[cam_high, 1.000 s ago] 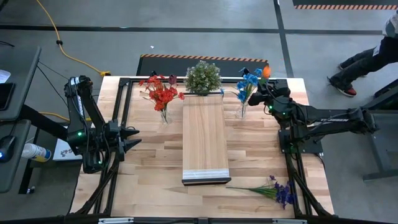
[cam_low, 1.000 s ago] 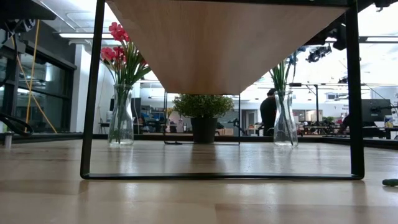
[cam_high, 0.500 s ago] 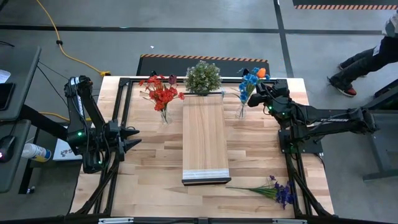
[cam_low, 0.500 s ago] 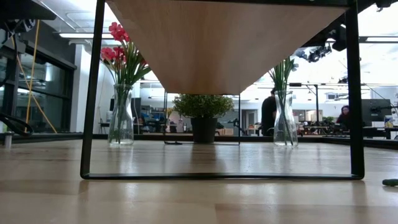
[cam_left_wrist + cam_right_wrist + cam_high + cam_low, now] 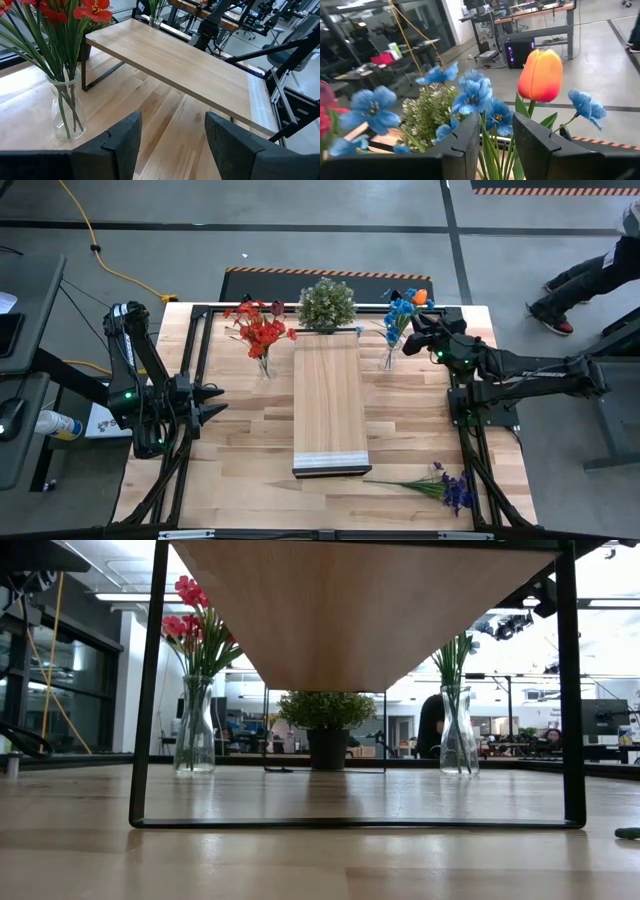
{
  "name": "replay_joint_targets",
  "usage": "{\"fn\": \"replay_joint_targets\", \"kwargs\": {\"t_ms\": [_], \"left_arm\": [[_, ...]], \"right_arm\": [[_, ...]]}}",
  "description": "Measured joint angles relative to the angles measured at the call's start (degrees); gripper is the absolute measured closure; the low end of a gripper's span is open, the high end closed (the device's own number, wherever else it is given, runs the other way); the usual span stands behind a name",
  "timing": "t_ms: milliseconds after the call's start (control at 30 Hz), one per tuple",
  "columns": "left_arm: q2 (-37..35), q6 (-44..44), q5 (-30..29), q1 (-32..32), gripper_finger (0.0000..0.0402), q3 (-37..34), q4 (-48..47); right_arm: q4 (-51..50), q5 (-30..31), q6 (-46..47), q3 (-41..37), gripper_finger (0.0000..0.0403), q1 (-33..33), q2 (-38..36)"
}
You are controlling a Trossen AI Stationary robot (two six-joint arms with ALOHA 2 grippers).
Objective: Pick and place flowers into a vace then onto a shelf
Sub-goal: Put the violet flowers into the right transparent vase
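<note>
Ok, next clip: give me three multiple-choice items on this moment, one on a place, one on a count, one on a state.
1. Where do the purple flowers lie?
A. on the shelf
B. flat on the tabletop near the shelf's pale end
C. in a vase

2. How many orange blooms stand among the blue flowers?
A. none
B. one
C. three

3. How are the right gripper fingers?
A. clamped on the orange bloom
B. parted, holding nothing
C. shut on a vase

Answers: 1 B, the high view shows them lying loose on the table. 2 B, the right wrist view shows a single orange bloom. 3 B, a clear gap shows between the fingers, with the stems beyond them. The left gripper waits at the table's left side.
</note>
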Motion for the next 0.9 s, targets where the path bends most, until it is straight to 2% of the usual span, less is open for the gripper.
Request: {"fn": "replay_joint_targets", "kwargs": {"t_ms": [567,700,900], "left_arm": [[-0.01,-0.01,0.00,-0.02,0.0151,0.01,0.01],[0.00,-0.01,0.00,-0.01,0.0151,0.01,0.03],[0.01,-0.01,0.00,0.00,0.0151,-0.01,0.06]], "right_arm": [[-1.79,-12.29,-3.13,0.00,0.0295,0.00,-10.21],[-1.86,-21.18,-4.43,0.00,0.0295,0.00,-12.37],[-3.12,-39.26,-4.06,0.02,0.0295,0.00,-15.59]]}}
